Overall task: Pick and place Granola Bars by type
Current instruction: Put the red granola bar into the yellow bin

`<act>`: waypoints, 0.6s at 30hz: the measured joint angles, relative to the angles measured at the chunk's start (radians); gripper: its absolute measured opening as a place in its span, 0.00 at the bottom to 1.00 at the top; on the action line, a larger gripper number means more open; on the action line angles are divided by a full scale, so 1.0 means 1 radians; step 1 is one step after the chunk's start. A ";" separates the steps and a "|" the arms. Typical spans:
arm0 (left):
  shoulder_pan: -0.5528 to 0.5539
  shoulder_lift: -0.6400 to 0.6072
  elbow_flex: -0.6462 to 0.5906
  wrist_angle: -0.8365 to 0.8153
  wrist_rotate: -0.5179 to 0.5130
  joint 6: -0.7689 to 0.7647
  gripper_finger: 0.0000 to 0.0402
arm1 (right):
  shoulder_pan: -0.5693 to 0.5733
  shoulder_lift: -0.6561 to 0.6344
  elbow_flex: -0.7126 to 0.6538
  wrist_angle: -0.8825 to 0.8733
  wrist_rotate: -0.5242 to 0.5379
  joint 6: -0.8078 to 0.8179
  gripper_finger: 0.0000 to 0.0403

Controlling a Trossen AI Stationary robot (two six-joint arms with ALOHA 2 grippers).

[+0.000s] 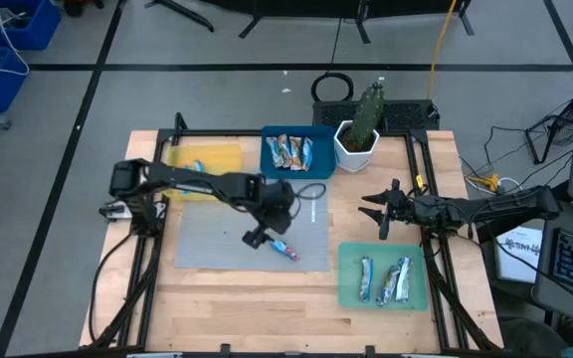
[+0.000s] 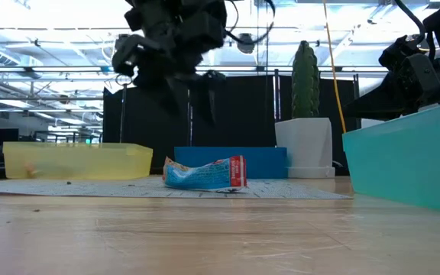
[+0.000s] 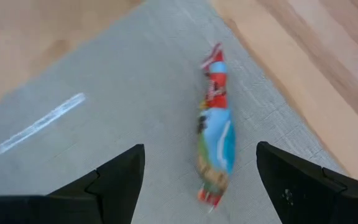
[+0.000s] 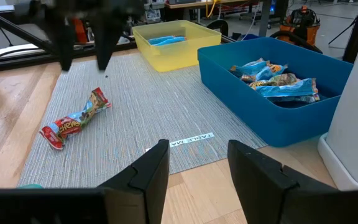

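the left gripper (image 1: 264, 237) hangs over the grey mat (image 1: 207, 244), fingers spread wide and pointing down, nothing between them. right below and just beside it lies a single granola bar (image 1: 285, 250), blue wrapper with a red end, flat on the mat near the mat's edge by the bare wood. from the left wrist camera that bar (image 3: 216, 134) sits squarely between the two dark fingers (image 3: 114, 180), untouched, lying lengthwise. at table height you can see the gripper (image 2: 193, 95) clear above the bar (image 2: 205, 173), a visible gap under the fingertips.

over to the trays: the blue tray (image 1: 298, 154) at the back holds a cluster of blue-wrapped bars (image 1: 291, 151), seen also from the right wrist camera, piled in the blue tray (image 4: 272, 115). the yellow tray (image 1: 205, 159) at the back left has two blue items inside, too small to tell more. the green tray (image 1: 381, 276) at the front right carries several bars (image 1: 386, 280) lying side by side.

the right gripper (image 1: 384, 211) waits by the right side of the table, between the white plant pot (image 1: 356, 144) and the green tray, its fingers parted and holding nothing.

a cactus (image 1: 368, 111) stands upright in that pot.
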 joint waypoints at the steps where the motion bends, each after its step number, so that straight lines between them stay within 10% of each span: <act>1: -0.010 0.017 0.000 0.012 0.004 0.001 0.77 | 0.000 0.000 0.000 0.000 0.000 0.000 0.39; 18: -0.098 0.173 -0.001 0.200 -0.029 -0.069 0.77 | 0.000 0.000 0.000 0.000 0.000 0.000 0.39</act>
